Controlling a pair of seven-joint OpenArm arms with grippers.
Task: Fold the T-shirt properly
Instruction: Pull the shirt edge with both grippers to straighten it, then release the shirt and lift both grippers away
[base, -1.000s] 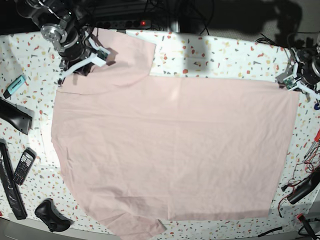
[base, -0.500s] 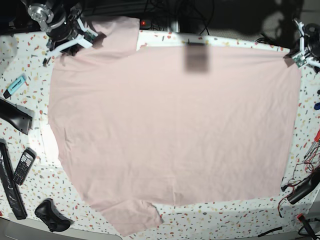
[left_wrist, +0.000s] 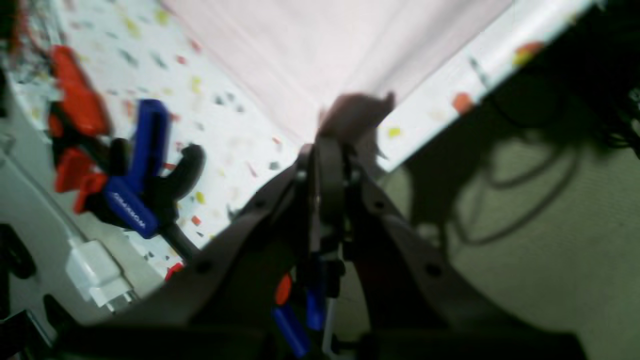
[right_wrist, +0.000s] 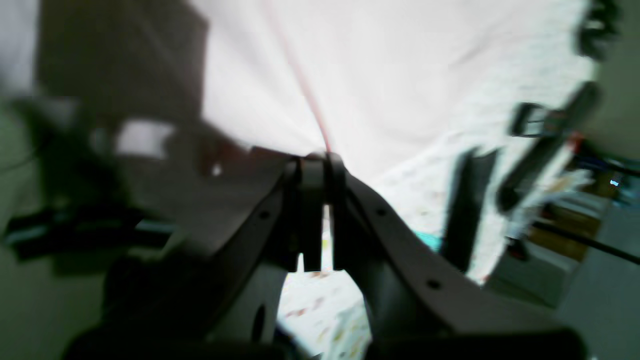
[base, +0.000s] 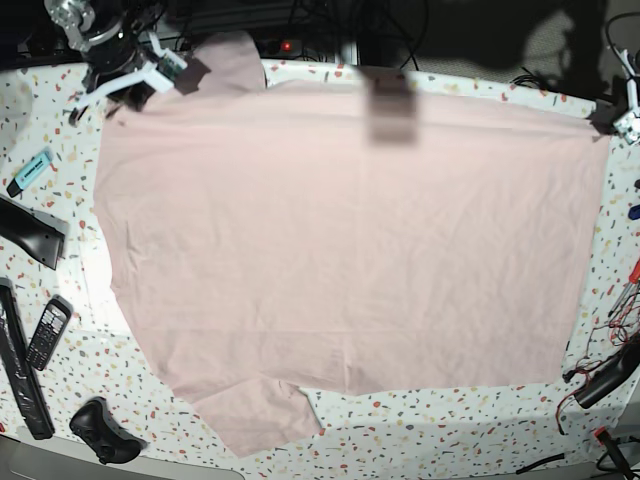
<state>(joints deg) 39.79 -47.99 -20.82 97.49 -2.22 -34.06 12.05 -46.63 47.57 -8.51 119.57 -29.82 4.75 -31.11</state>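
The pale pink T-shirt (base: 340, 240) lies spread plain side up over most of the speckled table, its far edge pulled taut. My left gripper (base: 618, 118) at the far right corner is shut on the T-shirt's corner; the left wrist view shows the cloth (left_wrist: 310, 60) pinched between its fingertips (left_wrist: 334, 145). My right gripper (base: 168, 72) at the far left is shut on the shirt near a sleeve; the right wrist view shows the fabric (right_wrist: 380, 75) running out from the closed gripper (right_wrist: 320, 160). One sleeve (base: 262, 415) lies at the near edge.
At the left edge lie a teal marker (base: 30, 170), a black stand (base: 35, 235), a phone (base: 47, 332), a black bar (base: 20, 385) and a black controller (base: 100, 430). Cables and a black tool (base: 605, 378) sit at the right edge. Red and blue clamps (left_wrist: 125, 165) lie beside the left gripper.
Both grippers have pulled the shirt's far edge farther toward the table's back. The whole shirt has slid away from the near edge, and the near sleeve followed.
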